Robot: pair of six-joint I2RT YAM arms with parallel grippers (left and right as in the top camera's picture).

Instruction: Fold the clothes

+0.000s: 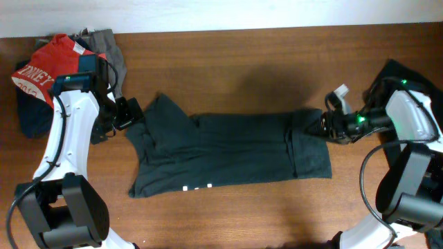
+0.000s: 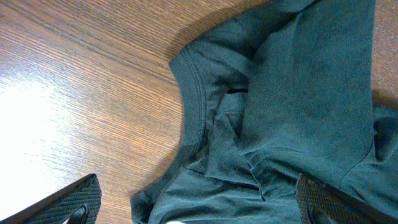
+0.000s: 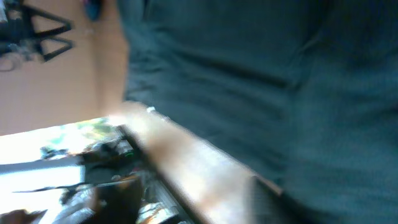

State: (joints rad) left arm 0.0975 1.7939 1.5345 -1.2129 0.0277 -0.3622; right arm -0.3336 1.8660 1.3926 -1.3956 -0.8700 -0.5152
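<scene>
At the left pincer (image 1: 129, 113): stands wide open, grips nothing. Shows one finger (image 2: 74, 202) at each bottom corner of the left wrist view, far apart, with the collar (image 2: 194, 99) of the black T-shirt (image 1: 235, 149) ahead of them. Hangs just over that neck end, likely to be ready to pinch the cloth there for a fold.

At the right pincer (image 1: 320, 127): sits at the other end of the shirt, raised and pointing in toward the cloth. Stands partly open, but cannot tell if any cloth is held. Looks too blurry in the right wrist view, which is filled with dark cloth up close.

As for the T-shirt: lies across the middle of the table (image 1: 242, 62), stretched long from left to right, with an arm at each end. Seems partly folded already, into a long strip with fold lines near the right end. Shows a bit of white lettering (image 1: 197, 187) at the near edge. Bunches and wrinkles near the collar, so probably needs smoothing, then one more fold from end to end.

Further out, as for the other clothes (image 1: 48, 69): sit in a heap at the far left corner, red with white letters on top, grey and dark blue beside and under. Lie well apart from the shirt, likely kept out of the way till their turn.
</scene>
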